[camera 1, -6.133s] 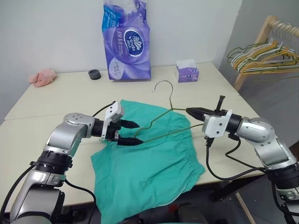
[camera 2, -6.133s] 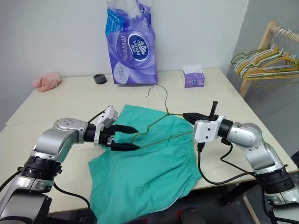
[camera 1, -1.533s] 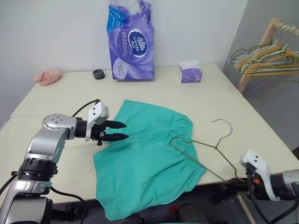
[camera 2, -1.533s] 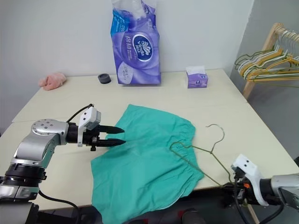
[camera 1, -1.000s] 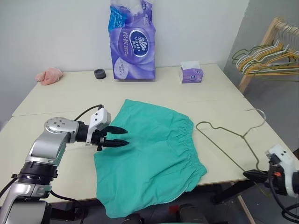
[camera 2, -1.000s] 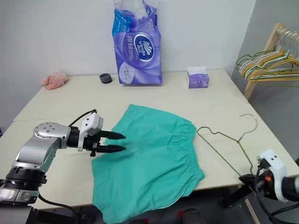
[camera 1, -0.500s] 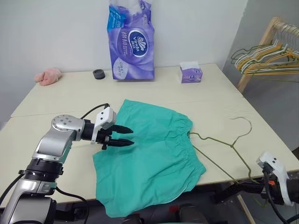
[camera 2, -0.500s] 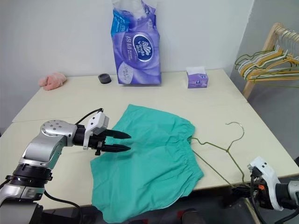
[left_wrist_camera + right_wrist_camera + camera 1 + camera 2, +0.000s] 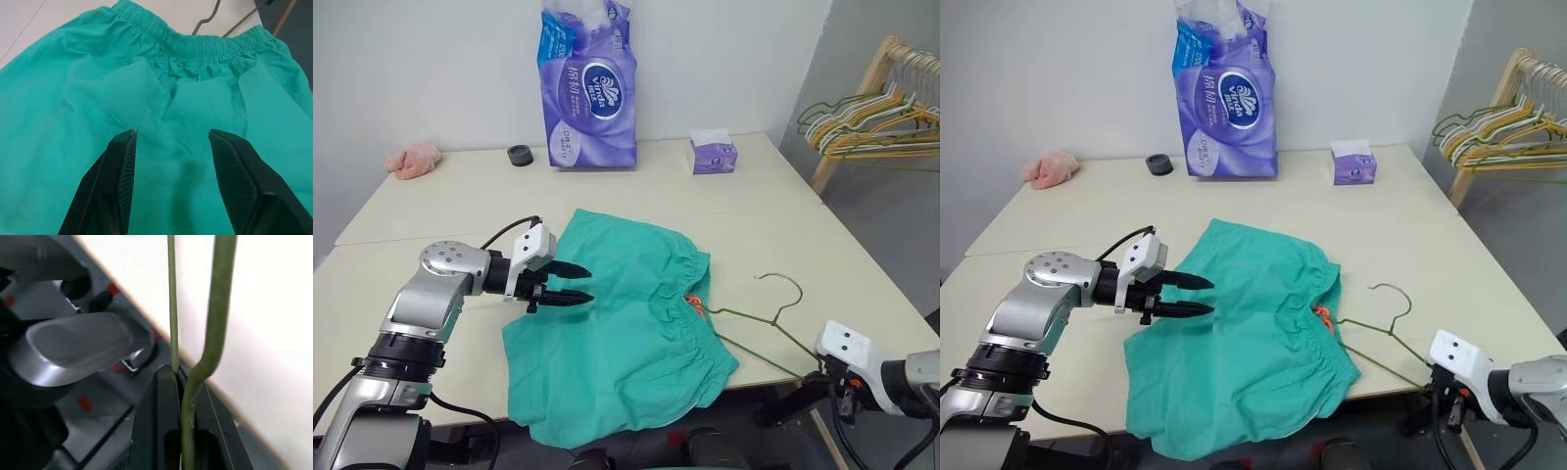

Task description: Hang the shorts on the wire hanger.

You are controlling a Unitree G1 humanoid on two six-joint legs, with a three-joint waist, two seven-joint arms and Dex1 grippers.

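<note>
Now, from the left eye view, the shorts [image 9: 617, 323] lie spread on the cream table [image 9: 460, 196], waistband toward the right, one leg spilling over the near edge. The left gripper [image 9: 570, 283] hangs just above the left part of the shorts, its two black fingers parted with nothing between them. The wire hanger [image 9: 759, 318] lies at the right near corner of the table, its one end pushed in at the waistband beside a small orange tag [image 9: 691, 304], hook curling upward to the right, and the long lower wire running off toward the right gripper [image 9: 830, 377] at the table's edge. At the back stand a purple tissue pack [image 9: 587, 88], a small purple tissue box [image 9: 713, 154], a black ring [image 9: 519, 155] and a pink fluffy cloth [image 9: 413, 159]; off to the right a wooden rack [image 9: 862, 98] carries bunched hangers [image 9: 867, 122]. Over to the left wrist view: two dark fingers [image 9: 120, 196] spread wide over teal fabric, gathered elastic waistband ahead, a bit of green wire beyond it. And the right wrist view: the black jaws are pinched tight on the hanger's green wire, which rises out of them in two strands over the pale table edge.
</note>
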